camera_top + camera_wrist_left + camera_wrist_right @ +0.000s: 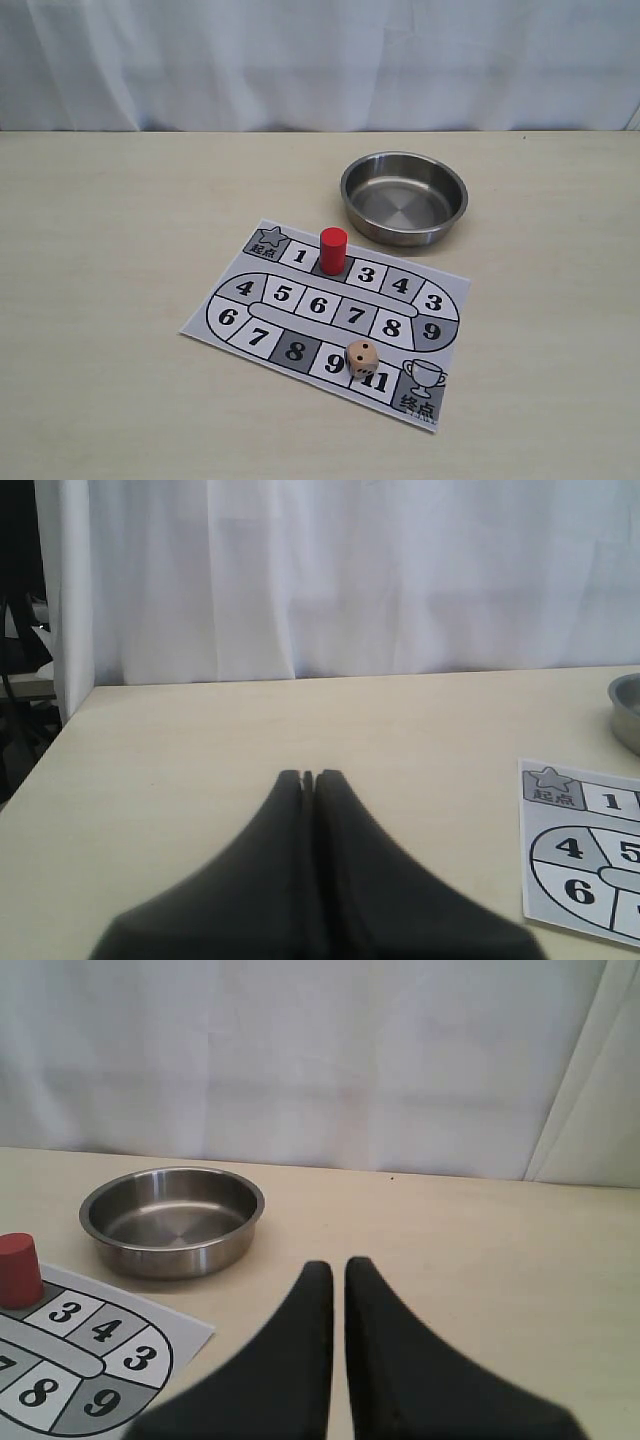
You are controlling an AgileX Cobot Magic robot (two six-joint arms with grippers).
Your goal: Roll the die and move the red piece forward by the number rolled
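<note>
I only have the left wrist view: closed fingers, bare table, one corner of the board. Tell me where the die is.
Observer: The die lies on the board, in the row that ends at the trophy, between squares 9 and 11.
Operator: Now give me the red piece.
Observer: The red piece stands upright on the dark square just after square 1.
Operator: Report the right gripper.
Observer: The right gripper holds nothing and hangs over bare table, off the board, with the metal bowl ahead of it.
</note>
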